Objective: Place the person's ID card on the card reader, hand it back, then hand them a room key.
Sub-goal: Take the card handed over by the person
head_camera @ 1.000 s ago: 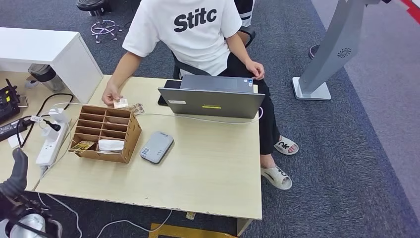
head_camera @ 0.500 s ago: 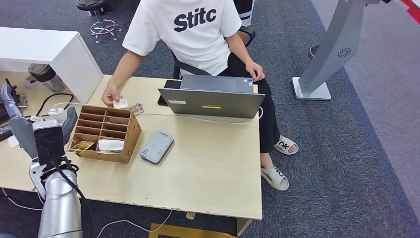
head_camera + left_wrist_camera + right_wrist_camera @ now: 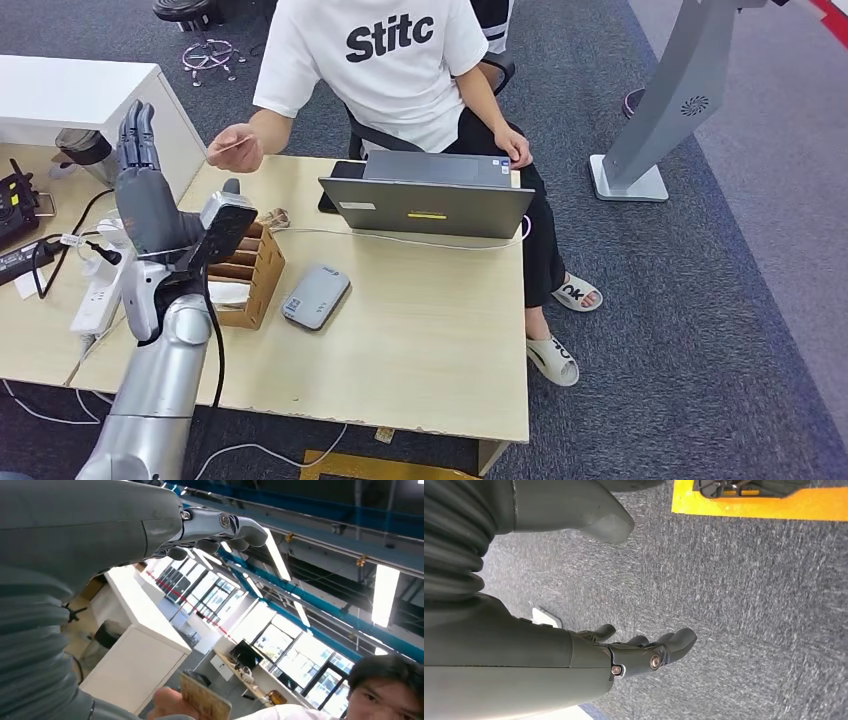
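Observation:
The person across the table holds up a small ID card pinched in a hand above the table's far left corner. My left hand is raised just in front of it, fingers straight up and together, holding nothing. In the left wrist view the ID card sits a short way from my left hand's fingers, not touching them. The grey card reader lies flat on the table beside a wooden organiser box. My right hand hangs over the carpet, fingers loosely apart and holding nothing.
A grey laptop stands open at the table's far edge with a white cable running along it. A white power strip and dark cables lie to the left. My left forearm covers part of the organiser, where a white item shows.
My left arm has swung up from the lower left, the hand now high in front of the organiser. The person has lifted the ID card towards that hand.

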